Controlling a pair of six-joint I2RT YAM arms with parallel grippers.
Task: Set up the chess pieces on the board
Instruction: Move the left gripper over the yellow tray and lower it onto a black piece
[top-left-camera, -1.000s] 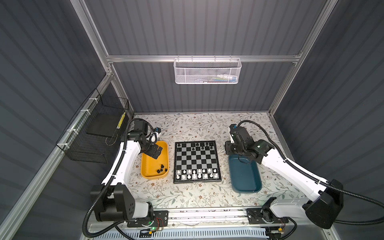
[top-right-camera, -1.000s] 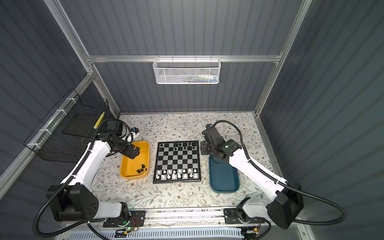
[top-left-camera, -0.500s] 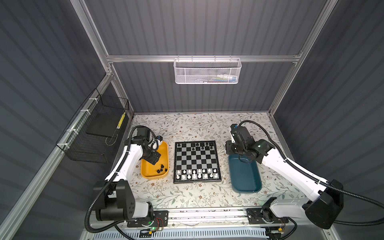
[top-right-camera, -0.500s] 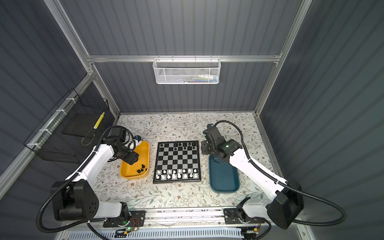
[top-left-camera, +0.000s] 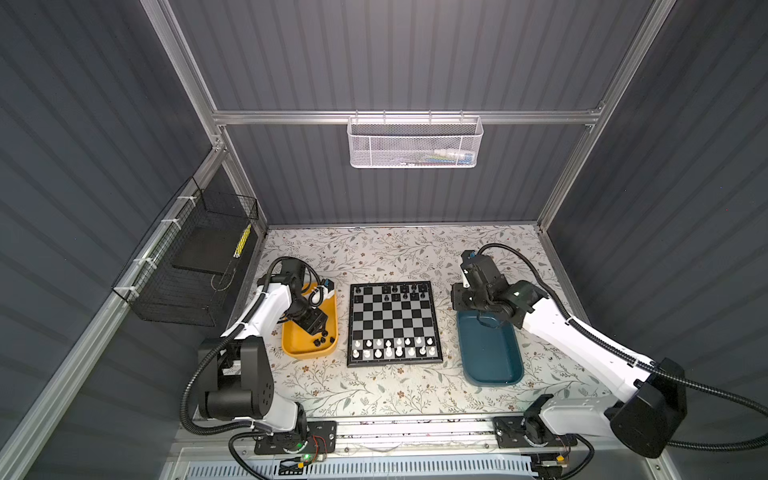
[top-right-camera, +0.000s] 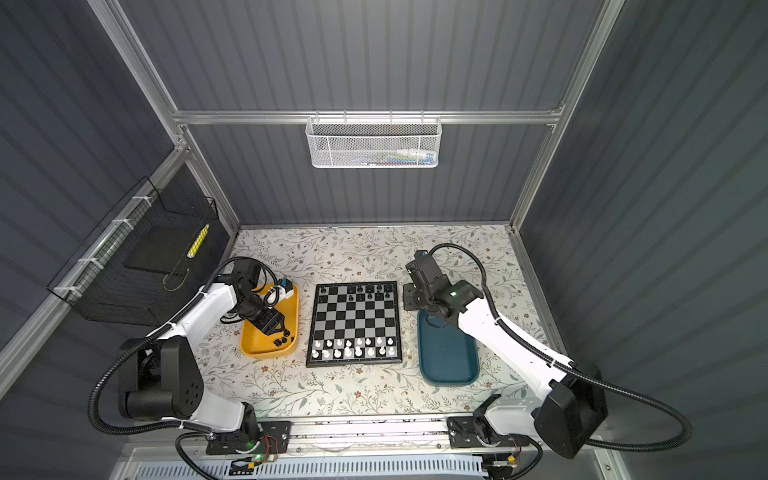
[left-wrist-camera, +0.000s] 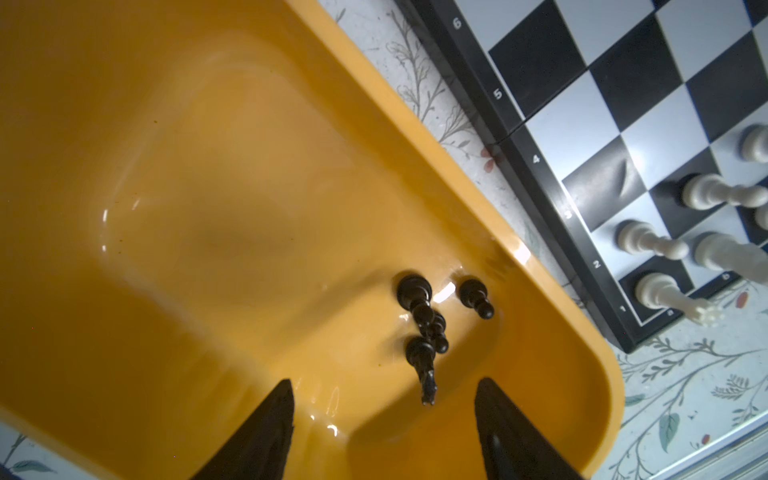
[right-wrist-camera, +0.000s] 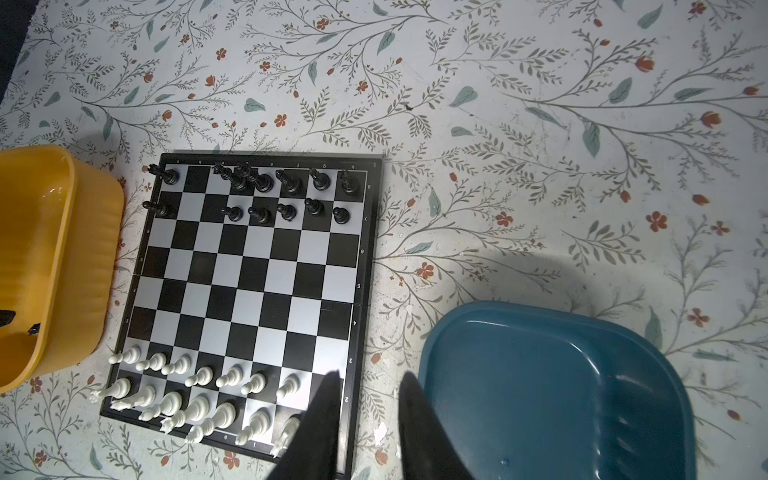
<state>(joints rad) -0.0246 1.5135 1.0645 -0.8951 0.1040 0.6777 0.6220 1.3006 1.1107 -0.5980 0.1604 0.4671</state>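
Left wrist view: the left gripper (left-wrist-camera: 384, 380) hangs in the yellow tray (left-wrist-camera: 208, 187), fingers apart and empty, beside loose black chess pieces (left-wrist-camera: 420, 309) in its corner. In both top views that arm folds down over the tray. The right gripper (right-wrist-camera: 369, 372), narrowly parted and empty, hovers between the board (top-left-camera: 392, 320) and the teal tray (right-wrist-camera: 540, 395).

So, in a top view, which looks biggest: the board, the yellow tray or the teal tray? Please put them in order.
1. The board, clearly the largest.
2. The teal tray and the yellow tray: they look nearly alike, and each is partly hidden, so I do not rank them.
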